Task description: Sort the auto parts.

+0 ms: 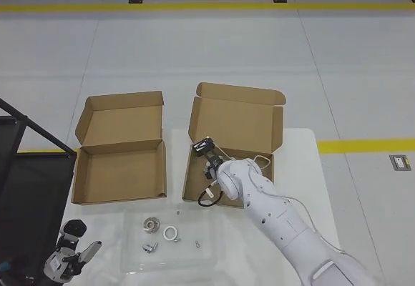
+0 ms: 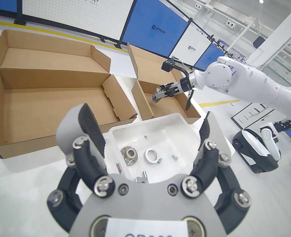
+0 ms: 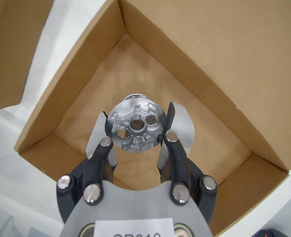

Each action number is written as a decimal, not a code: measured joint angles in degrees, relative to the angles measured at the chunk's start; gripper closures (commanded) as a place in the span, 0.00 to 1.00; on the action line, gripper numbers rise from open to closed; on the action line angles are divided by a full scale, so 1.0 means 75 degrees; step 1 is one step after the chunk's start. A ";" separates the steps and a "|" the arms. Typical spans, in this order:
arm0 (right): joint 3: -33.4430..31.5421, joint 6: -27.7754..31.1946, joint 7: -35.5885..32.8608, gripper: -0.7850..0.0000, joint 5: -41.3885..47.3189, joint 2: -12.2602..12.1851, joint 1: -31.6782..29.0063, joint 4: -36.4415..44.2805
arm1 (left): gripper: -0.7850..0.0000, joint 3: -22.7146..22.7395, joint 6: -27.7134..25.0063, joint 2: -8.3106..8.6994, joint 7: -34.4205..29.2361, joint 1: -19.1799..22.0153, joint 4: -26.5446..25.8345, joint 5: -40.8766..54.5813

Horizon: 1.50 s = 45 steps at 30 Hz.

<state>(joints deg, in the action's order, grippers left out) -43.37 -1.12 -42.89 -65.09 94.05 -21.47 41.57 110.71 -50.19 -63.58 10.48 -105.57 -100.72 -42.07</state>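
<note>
My right gripper (image 3: 136,122) is shut on a round grey metal hub with holes (image 3: 135,127), held above the floor of the right cardboard box (image 1: 257,129). The left wrist view shows that gripper (image 2: 160,94) with the hub (image 2: 155,97) inside the box (image 2: 145,104). My left gripper (image 2: 150,129) hangs open to the left of the clear tray (image 2: 175,118), nothing between its fingers; it sits at the table's near left corner (image 1: 71,257). In the tray lie a flanged bushing (image 2: 129,155), a silver ring (image 2: 151,155), a small bolt (image 2: 175,157) and a metal bracket (image 2: 141,177).
The left cardboard box (image 1: 118,175) stands open with its floor bare. A black frame (image 1: 7,186) borders the table's left side. Far off on the floor, a white mobile machine (image 2: 259,146) stands.
</note>
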 measured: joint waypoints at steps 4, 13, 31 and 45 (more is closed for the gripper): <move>0.0143 -0.0124 0.0060 0.00 0.0045 0.0192 0.0215 -0.0563 | 0.00 0.0000 0.0000 0.0000 0.0000 0.0000 0.0000 0.0000; 0.0160 -0.0059 0.0471 0.00 -0.0168 0.0283 0.0153 -0.0387 | 0.00 0.0000 0.0000 0.0000 0.0000 0.0000 0.0000 0.0000; -0.1413 0.2658 0.0054 0.00 -0.3183 -0.1251 -0.5184 0.8287 | 0.00 0.0000 0.0000 0.0000 0.0000 0.0000 0.0000 0.0000; -0.1048 0.3192 -0.0304 0.00 -0.3660 -0.1310 -0.5610 0.8656 | 0.00 0.0000 0.0000 0.0000 0.0000 0.0000 0.0000 0.0000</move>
<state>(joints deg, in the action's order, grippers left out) -51.24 22.82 -45.16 -92.54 84.23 -63.54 106.49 110.71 -50.19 -63.58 10.48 -105.57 -100.72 -42.07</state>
